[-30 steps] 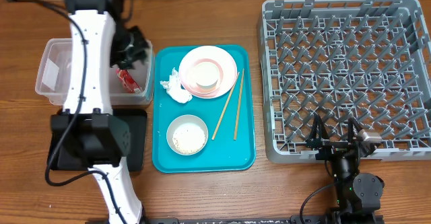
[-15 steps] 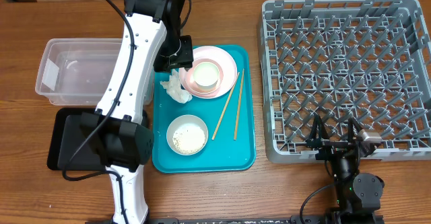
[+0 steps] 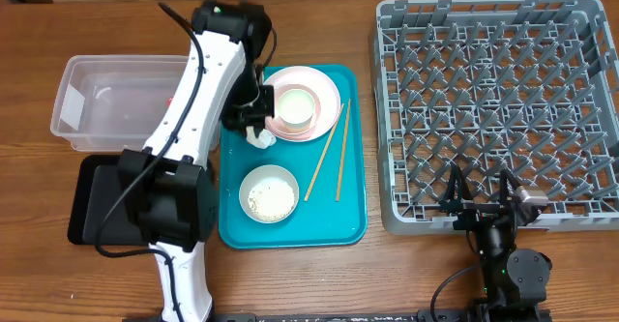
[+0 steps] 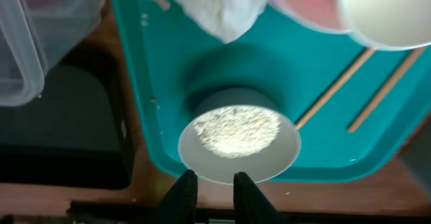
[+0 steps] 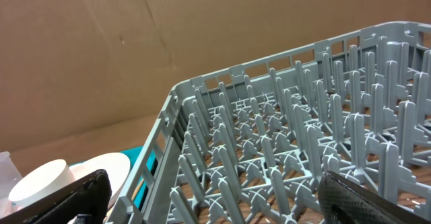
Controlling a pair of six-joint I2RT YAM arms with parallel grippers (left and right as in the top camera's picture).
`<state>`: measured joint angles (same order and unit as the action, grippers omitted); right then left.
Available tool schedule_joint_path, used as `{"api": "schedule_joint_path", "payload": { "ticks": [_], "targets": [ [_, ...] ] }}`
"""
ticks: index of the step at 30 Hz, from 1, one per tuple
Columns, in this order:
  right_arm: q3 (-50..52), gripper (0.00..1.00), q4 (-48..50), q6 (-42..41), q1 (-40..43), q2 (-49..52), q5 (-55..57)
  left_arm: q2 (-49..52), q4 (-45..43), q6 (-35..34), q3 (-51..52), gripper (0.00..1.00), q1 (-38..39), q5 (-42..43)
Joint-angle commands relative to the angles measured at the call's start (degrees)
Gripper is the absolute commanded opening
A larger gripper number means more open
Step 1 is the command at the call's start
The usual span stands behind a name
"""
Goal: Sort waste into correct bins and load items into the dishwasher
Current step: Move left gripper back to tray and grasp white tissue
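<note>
My left gripper [image 3: 249, 121] hangs over the crumpled white tissue [image 3: 259, 137] on the teal tray [image 3: 232, 225]; its fingers [image 4: 214, 196] stand a little apart with nothing between them. The tissue also shows in the left wrist view [image 4: 209, 5]. The pink plate [image 3: 324, 88] carries a white cup [image 3: 295, 107]. A grey-white bowl [image 3: 269, 193] holds rice grains [image 4: 236, 130]. Two chopsticks [image 3: 326, 151] lie to the right of the bowl. A bit of red wrapper [image 3: 171, 100] shows in the clear tub [image 3: 106, 104]. My right gripper [image 3: 481, 206] is open and empty at the front edge of the dish rack [image 3: 493, 100].
The black tray [image 3: 92, 201] lies in front of the clear tub, left of the teal tray. My left arm crosses over the tub's right end and the teal tray's left edge. The rack's pegs [image 5: 303, 143] fill the right wrist view.
My left gripper has moved right from the clear tub to the teal tray and lowered over the tissue. The red wrapper stays in the tub. The right arm has not moved.
</note>
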<state>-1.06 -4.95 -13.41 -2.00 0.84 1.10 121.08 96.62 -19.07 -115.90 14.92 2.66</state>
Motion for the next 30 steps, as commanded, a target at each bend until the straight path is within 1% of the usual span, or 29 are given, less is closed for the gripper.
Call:
{"api": "schedule_joint_path", "payload": {
  "ticks": [1,5,7,8,9,10,11,12,15,16,17,19,20,21,24,30],
  "targets": [
    [0.6,1.0,0.4,0.3,-0.3,-0.6,0.7,-2.8,-1.1,-0.5,3.3,0.21,0.2,-4.4],
    [0.6,1.0,0.4,0.3,-0.3,-0.6,0.7,-2.8,-4.0,-0.4,4.1,0.22,0.1,-4.4],
    [0.6,1.0,0.4,0.3,-0.3,-0.6,0.7,-2.8,-6.0,-0.4,4.1,0.27,0.1,-4.6],
    [0.6,1.0,0.4,0.3,-0.3,-0.6,0.7,-2.8,-7.2,-0.4,4.1,0.33,0.1,-4.6],
    [0.6,1.0,0.4,0.3,-0.3,-0.6,0.7,-2.8,-8.0,-0.4,4.1,0.4,0.1,-4.7],
    [0.6,1.0,0.4,0.3,-0.3,-0.6,0.7,-2.8,-8.6,-0.4,4.1,0.5,0.1,-4.7],
    [0.6,1.0,0.4,0.3,-0.3,-0.6,0.7,-2.8,-9.2,-0.4,4.1,0.77,0.1,-4.7],
    [0.6,1.0,0.4,0.4,-0.3,-0.6,0.7,-2.8,-9.7,-0.4,4.1,1.0,0.1,-4.8],
    [0.6,1.0,0.4,0.3,-0.3,-0.6,0.7,-2.7,-12.4,-0.2,4.1,1.0,0.1,-6.3],
    [0.6,1.0,0.4,0.3,-0.3,-0.6,0.7,-2.7,-12.7,-0.2,4.1,0.97,0.1,-6.2],
    [0.6,1.0,0.4,0.3,-0.3,-0.6,0.7,-2.7,-12.7,-0.2,4.1,0.89,0.1,-6.0],
    [0.6,1.0,0.4,0.3,-0.3,-0.5,0.7,-2.7,-12.2,-0.2,4.1,0.65,0.1,-6.1],
    [0.6,1.0,0.4,0.4,-0.3,-0.6,0.7,-2.7,-12.0,-0.3,4.3,0.48,0.1,-6.0],
    [0.6,1.0,0.4,0.3,-0.3,-0.6,0.7,-2.7,-12.0,-0.3,4.4,0.44,0.2,-5.8],
    [0.6,1.0,0.4,0.3,-0.3,-0.6,0.7,-2.7,-12.3,-0.4,5.2,0.45,0.2,-5.8],
    [0.6,1.0,0.4,0.3,-0.3,-0.6,0.7,-2.7,-15.8,-0.5,9.4,0.52,0.1,-5.8]
  ]
}}
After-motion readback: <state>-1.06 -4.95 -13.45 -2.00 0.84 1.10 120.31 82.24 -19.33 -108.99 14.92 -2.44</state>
